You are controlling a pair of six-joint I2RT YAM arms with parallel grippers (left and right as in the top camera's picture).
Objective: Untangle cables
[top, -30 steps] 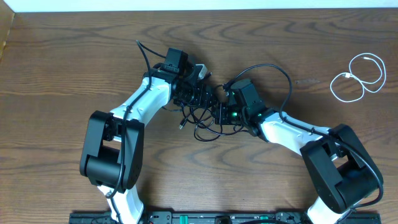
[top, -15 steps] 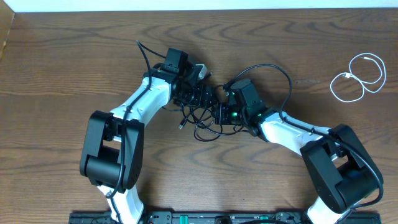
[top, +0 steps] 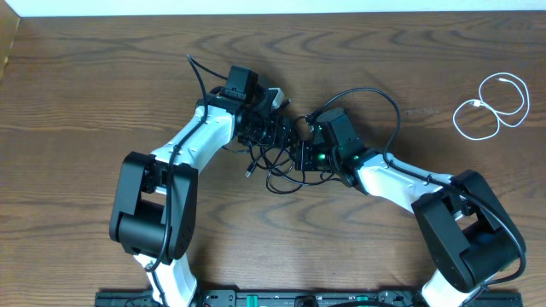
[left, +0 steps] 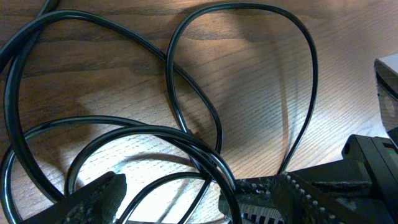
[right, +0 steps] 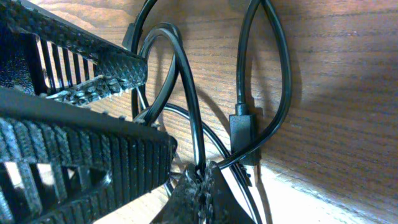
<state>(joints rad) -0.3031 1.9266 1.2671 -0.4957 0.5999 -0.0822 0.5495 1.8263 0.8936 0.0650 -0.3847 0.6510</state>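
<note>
Black cables [top: 275,173] sit in a tangle mid-tabletop [top: 85,94], wedged between the two arms' wrists. From overhead most of the knot is hidden under those wrists. Only a few loops and one small plug end [top: 248,172] poke out below. Can't count the strands from there.

Left arm [top: 183,145] reaches in from lower left, wrist over the tangle's upper-left part. A thicker black wire [top: 197,72] runs off that wrist, not part of the pile. Left fingers [left: 93,198] are spread wide, low over the wood. In the left wrist view black loops pass between and ahead of them, and several strands cross by the right-hand fingertip. Nothing clamped that I can see. Both fingers are cut off by the bottom edge, and the loops by the left and top edges.

Right arm [top: 401,179] comes in from lower right, wrist against the tangle's right side, green light [top: 318,157] on it. Its own thick wire [top: 388,102] arcs above. Right fingers [right: 198,190] are pressed together, pinching a black strand at the tips. The right wrist view is dim and very close, so which strand is hard to trace. A black rectangular plug [right: 241,127] lies flat on the wood just right of the pinch, inside a narrow loop. The latticed left fingers fill the upper left of that view and block the rest of the pile.

White cable [top: 490,107] is far right, well apart from everything, loosely coiled. Its ends are too small to make out.
</note>
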